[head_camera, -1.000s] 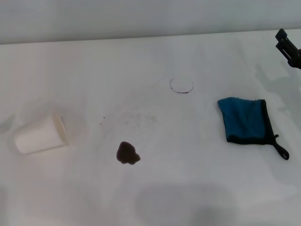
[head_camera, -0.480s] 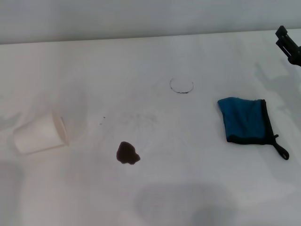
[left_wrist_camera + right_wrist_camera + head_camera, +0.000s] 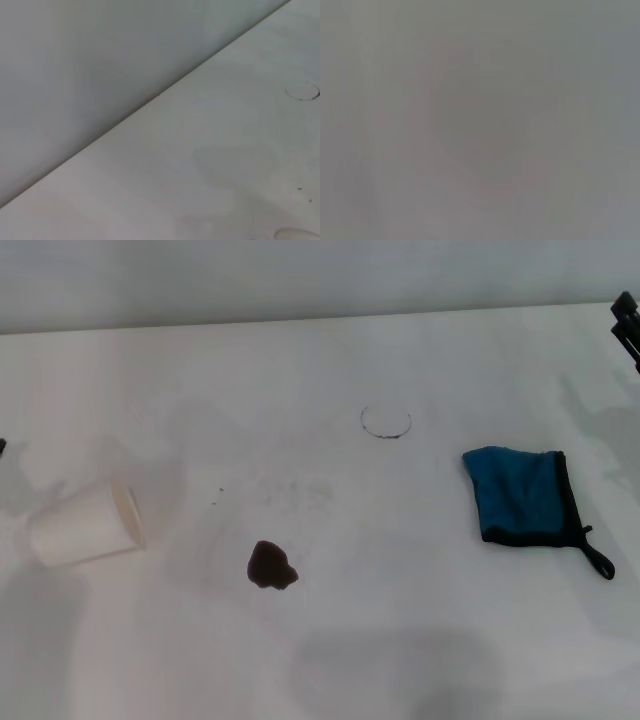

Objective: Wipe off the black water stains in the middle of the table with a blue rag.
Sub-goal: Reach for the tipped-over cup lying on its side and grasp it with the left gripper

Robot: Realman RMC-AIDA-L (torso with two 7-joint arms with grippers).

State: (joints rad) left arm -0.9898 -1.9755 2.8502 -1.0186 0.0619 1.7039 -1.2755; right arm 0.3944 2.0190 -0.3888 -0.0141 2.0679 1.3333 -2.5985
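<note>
Two stains: a brownish-black blob (image 3: 271, 566) lies at about 7 o'clock from the table's centre, and a thin dark ring outline (image 3: 386, 422) at about 12 o'clock; both are untouched on the white table (image 3: 330, 660). The left wrist view catches the ring (image 3: 302, 91) near its edge.

Change, right gripper: over the last second the right gripper (image 3: 627, 328) has slid outward at 2 o'clock, from partly inside the head view to only a dark sliver at the edge. It is going away from the rag, not toward it.

Change, left gripper: a tiny dark tip (image 3: 2, 446) has appeared at the 9 o'clock edge, presumably the left gripper arriving; too little shows to be sure.

Change, cup: the pale paper cup (image 3: 86, 527), lying on its side at 8 o'clock, has not shifted between frames.

Meaning for the task: nothing is picked up and no wiping has begun. I judge this a repositioning move, with the rag not yet grasped.

Pincer state: I cannot tell for either gripper; the right shows only a fragment, the left barely a speck, and the right wrist view is a featureless grey.

Blue rag, place: at 3 o'clock, well apart from both stains and below the right gripper in the head view.

Blue rag, look: the blue rag (image 3: 520, 494) is a folded teal-blue square lying flat, black edging along its right and lower sides, a black loop (image 3: 598, 560) trailing from its lower right corner. It looks soft and limp.
</note>
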